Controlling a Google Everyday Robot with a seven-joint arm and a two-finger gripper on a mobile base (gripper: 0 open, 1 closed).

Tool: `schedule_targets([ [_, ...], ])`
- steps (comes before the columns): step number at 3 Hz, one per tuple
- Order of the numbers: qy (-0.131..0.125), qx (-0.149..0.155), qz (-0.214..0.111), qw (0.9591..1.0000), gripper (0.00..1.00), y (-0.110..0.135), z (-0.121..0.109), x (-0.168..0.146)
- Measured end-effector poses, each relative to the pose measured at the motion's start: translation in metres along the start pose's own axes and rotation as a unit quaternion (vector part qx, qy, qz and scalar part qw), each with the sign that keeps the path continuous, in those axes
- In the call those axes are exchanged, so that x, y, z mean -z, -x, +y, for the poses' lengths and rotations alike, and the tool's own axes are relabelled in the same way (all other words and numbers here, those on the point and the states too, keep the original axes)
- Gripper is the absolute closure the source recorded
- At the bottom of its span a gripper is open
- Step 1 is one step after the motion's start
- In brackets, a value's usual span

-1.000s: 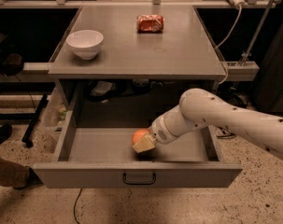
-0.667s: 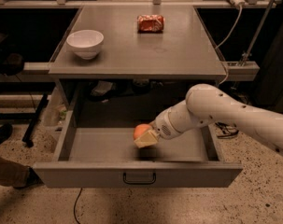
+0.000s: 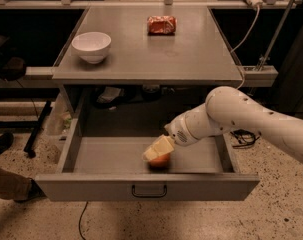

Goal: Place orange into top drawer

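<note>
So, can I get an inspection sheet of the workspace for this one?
Surface: grey table top, holding two things.
Job's things: the orange lies low inside the open top drawer, near its front middle.
Clutter: white bowl at the table's left; orange-red snack packet at the back middle.
Gripper: the gripper is inside the drawer, right on the orange; it is open, not gripping.
Cables: white cable hangs at the back right; dark cables on the floor at right.
Surroundings: speckled floor; dark shelving behind.
</note>
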State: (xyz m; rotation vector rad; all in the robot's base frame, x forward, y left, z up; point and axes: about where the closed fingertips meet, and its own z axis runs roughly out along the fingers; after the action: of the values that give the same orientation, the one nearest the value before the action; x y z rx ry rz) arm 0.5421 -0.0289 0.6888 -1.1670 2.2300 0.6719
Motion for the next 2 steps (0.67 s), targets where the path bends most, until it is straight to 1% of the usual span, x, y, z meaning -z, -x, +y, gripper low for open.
schedule_targets([
  [1, -0.004, -0.004, -0.006, 1.0, 0.0, 0.001, -0.002, 0.006],
  [2, -0.006, -0.004, -0.017, 0.9998, 0.0, 0.005, -0.004, 0.02],
])
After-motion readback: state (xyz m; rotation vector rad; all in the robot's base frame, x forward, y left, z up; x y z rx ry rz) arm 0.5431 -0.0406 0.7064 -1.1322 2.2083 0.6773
